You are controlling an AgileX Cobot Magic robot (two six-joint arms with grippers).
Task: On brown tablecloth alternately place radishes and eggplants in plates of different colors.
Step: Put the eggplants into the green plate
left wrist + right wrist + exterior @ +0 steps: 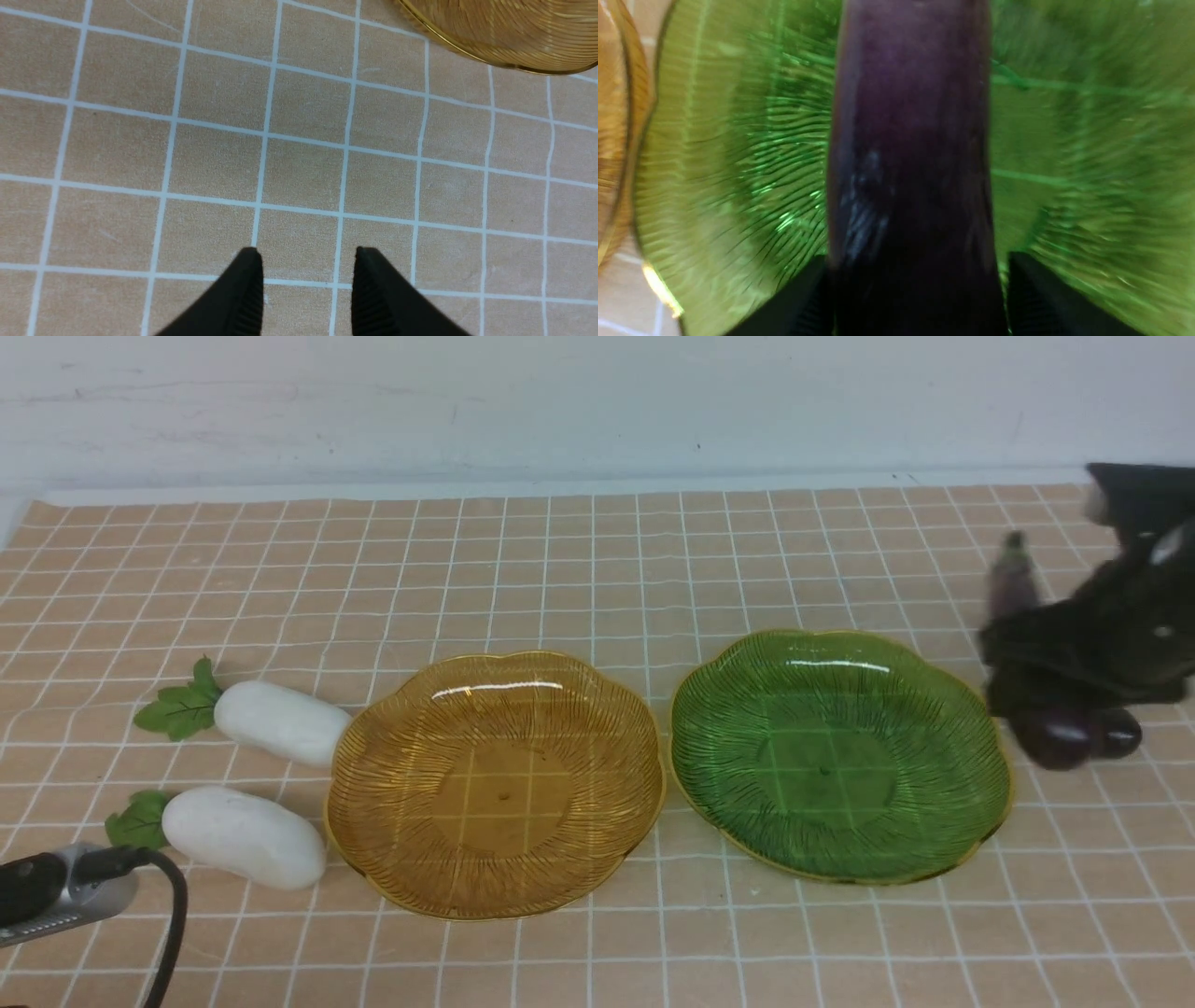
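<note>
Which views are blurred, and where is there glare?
Front view: the right gripper is smeared by motion; white glare streaks lie on the far inner slopes of the amber plate and the green plate. Left wrist view: sharp, the brown tablecloth grid and the open left gripper crisp. Right wrist view: the gripped eggplant and the plate behind it are soft.

Front view: from between my arms, facing forward and down over the cloth-covered bench (597,569). Left wrist view: close above it, sharing the translucent amber scalloped plate (514,32). Right wrist view: even closer, sharing the translucent green scalloped plate (714,163).
</note>
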